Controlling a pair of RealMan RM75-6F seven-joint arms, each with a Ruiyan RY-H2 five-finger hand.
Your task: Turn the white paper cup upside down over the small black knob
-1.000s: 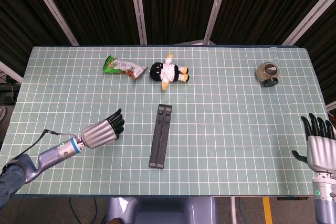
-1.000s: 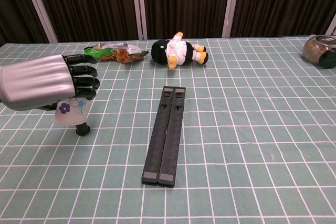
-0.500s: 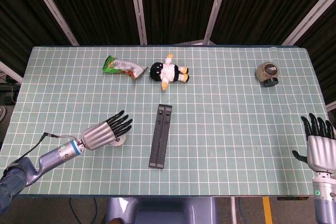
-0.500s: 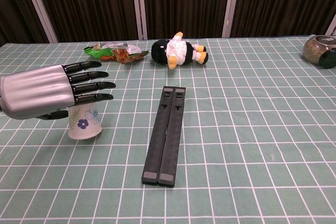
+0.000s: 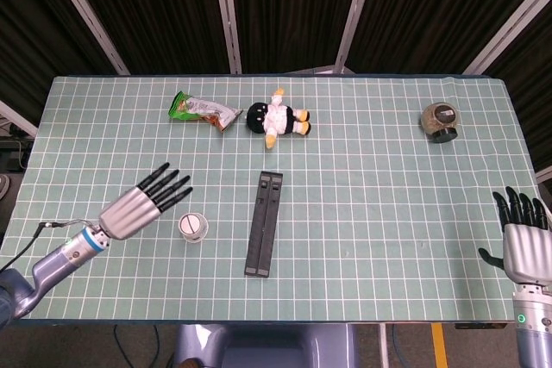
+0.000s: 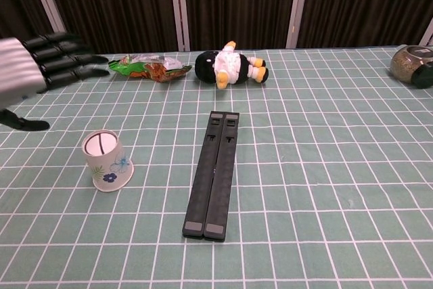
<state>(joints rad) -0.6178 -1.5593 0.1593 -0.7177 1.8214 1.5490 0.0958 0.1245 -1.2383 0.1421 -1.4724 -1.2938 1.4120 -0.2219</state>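
The paper cup point(image 6: 106, 160) stands upside down on the green checked tablecloth point(image 5: 371, 204), toward the front left part of the table, its wide mouth on the cloth and its flat base facing up; blue flowers are printed on its side. The small black knob cannot be seen in either view. The left hand point(image 5: 142, 205) is just beside the cup on its left, apart from it, fingers spread and straight and holding nothing; in the chest view it hangs above the cloth near the left edge point(image 6: 37, 65). To the right of the cup, well apart from it, a long black bar point(image 5: 264, 223) made of two strips side by side lies flat near the middle of the table, running from front to back. Toward the back edge lie a green snack packet point(image 5: 202, 110) and, just to its right, a penguin toy point(image 5: 278, 117) on its side. A round jar with a dark lid point(image 5: 440, 121) sits near the back right corner. The right hand point(image 5: 522, 234) is at the front right corner, just inside the table's right edge, fingers apart and pointing toward the back, empty.
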